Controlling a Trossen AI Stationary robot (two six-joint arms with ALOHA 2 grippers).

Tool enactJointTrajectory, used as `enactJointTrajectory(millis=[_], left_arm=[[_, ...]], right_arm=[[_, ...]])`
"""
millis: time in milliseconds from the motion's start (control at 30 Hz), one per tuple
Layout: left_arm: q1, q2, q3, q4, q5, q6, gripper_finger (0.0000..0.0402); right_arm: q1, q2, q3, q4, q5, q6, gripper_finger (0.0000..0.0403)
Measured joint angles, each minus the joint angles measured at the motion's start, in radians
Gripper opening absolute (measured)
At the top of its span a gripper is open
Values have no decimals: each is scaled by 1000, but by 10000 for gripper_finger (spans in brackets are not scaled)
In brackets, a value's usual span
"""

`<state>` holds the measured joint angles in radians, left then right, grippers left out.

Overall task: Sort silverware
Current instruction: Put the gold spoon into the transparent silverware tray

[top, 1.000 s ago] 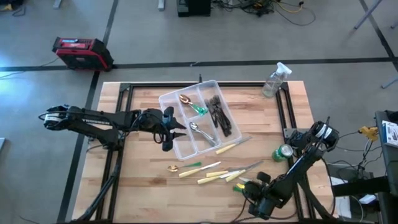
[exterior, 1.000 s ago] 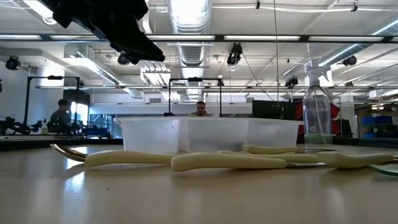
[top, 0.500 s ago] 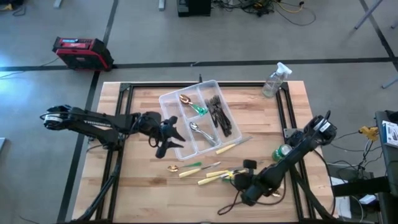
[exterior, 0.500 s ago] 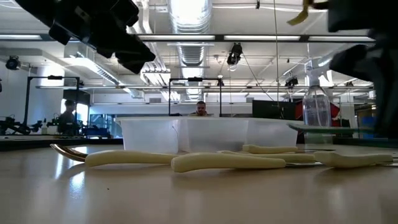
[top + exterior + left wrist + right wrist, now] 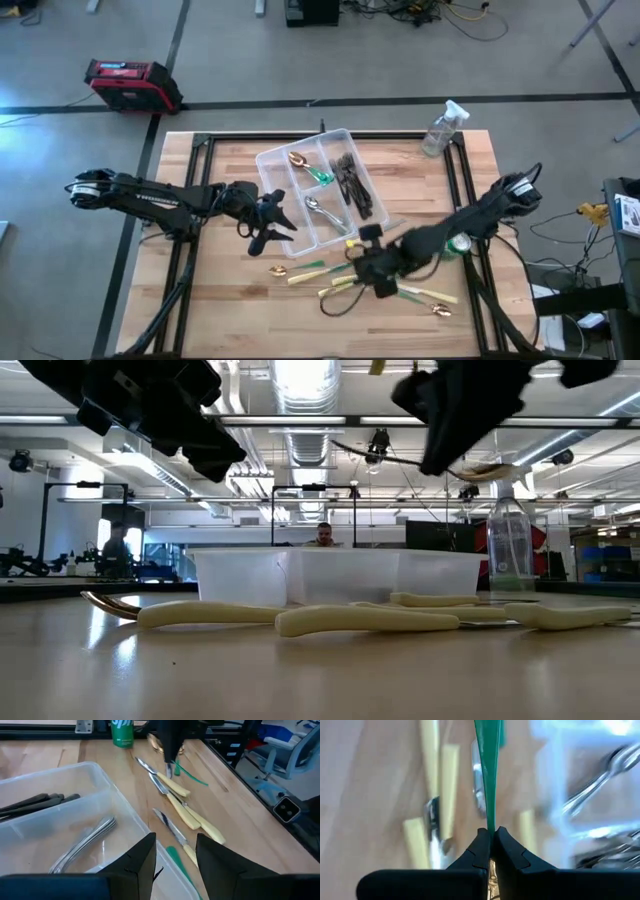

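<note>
My right gripper [image 5: 375, 272] hangs above the loose cream-handled knives [image 5: 340, 278], near the clear divided tray [image 5: 268, 160], shut on a green-handled piece [image 5: 487, 770]. Its green handle [image 5: 192, 776] sticks out toward the table's left, and its gold bowl [image 5: 490, 471] shows to the right. The tray holds dark forks [image 5: 352, 185], silver spoons [image 5: 320, 210] and a gold spoon [image 5: 298, 158]. My left gripper [image 5: 272, 222] stands open over the tray's near left corner, with nothing between its fingers. My right gripper pinches the piece between its two fingertips at the narrow neck [image 5: 491, 826], where the green handle meets the gold part. The fingers slant down from above, coming from the table's right. The piece is lifted clear of the table and lies about level.
A gold spoon [image 5: 278, 270] with a green handle lies left of the knives. More pieces [image 5: 425, 297] lie near the right front. A green can [image 5: 457, 243] stands at the right, and a spray bottle [image 5: 442, 128] at the far right corner. People stand beyond the table.
My right gripper, still shut, has risen from the near right corner and swung toward the tray, rolling its wrist; the green-handled piece has gone with it, clear of the table. My left gripper has tipped down a little beside the tray.
</note>
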<state>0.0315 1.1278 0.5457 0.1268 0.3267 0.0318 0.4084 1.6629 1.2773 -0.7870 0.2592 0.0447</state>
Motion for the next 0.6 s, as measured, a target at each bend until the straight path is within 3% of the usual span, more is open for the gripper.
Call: enactJointTrajectory(millis=[200,333,600], left_arm=[[7,17,-1,87,16,-74,127],[35,64,-1,228,152,-215,142],[77,172,25,337,172,-497,203]], right_arm=[[-96,-4,78,15,-49,-342,0],[-162,2,105,13,-50,-522,0],[-248,3,131,14,-31,-734,0]])
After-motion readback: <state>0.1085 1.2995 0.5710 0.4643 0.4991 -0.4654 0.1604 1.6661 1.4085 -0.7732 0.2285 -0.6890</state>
